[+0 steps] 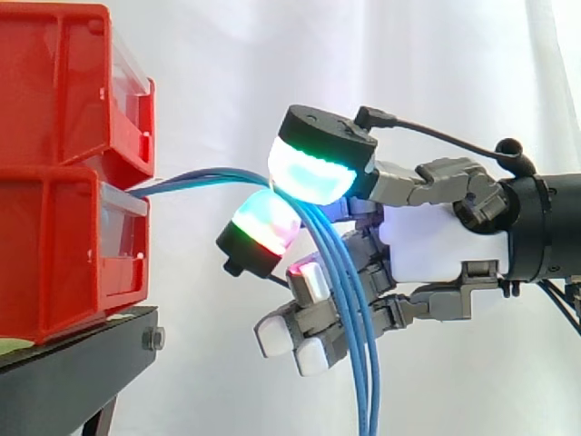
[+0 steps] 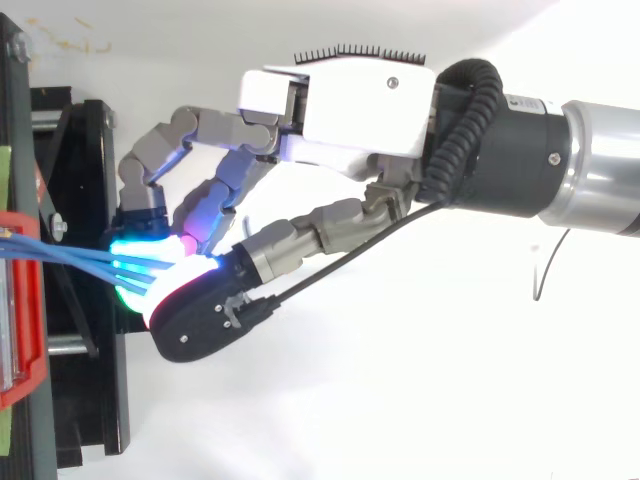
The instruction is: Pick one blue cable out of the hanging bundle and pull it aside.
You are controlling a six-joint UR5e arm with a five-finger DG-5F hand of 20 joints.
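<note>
The hand (image 1: 436, 241) is clamped on the blue cables (image 1: 359, 363) where they arch out of the red bins (image 1: 54, 182) ahead of it and drop past its palm. Several strands seem caught, so singling one out and pulling it aside probably remain.

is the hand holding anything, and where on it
The hand pinches the blue cables between its glowing pads, at the top of their bend just out from the red bins. Several strands are caught.
</note>
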